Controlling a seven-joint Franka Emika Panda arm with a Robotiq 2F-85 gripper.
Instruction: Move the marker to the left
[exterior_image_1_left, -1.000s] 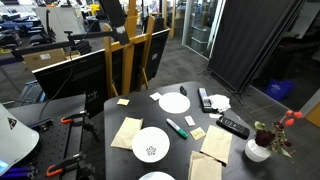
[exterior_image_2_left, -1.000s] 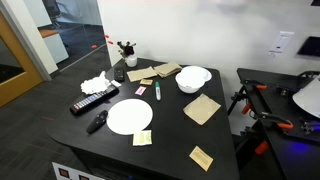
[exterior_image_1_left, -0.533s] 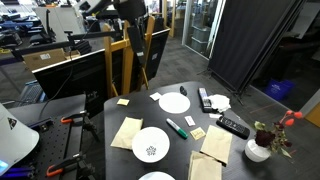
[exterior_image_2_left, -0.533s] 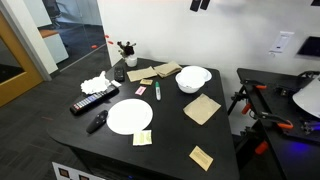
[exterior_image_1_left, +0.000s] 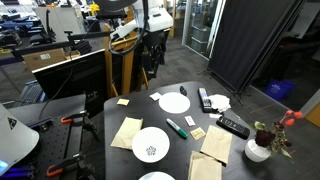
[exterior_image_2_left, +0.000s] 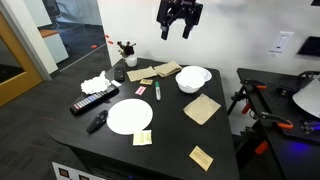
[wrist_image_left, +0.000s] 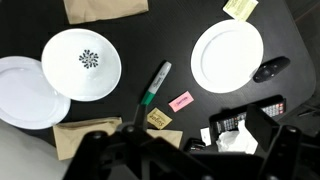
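The marker is a slim whitish stick with a green end. It lies flat on the black table between two white plates in the wrist view. It also shows in both exterior views. My gripper hangs high above the table, far from the marker, with its fingers spread and nothing between them. In an exterior view it is above the table's far edge. In the wrist view its dark fingers fill the bottom edge.
White plates flank the marker. A pink note and a yellow note lie close to it. Black remotes, a white tissue, brown napkins and a flower vase also sit on the table.
The arm has come down into both exterior views from the top; the gripper now shows fully. Nothing on the table has moved.
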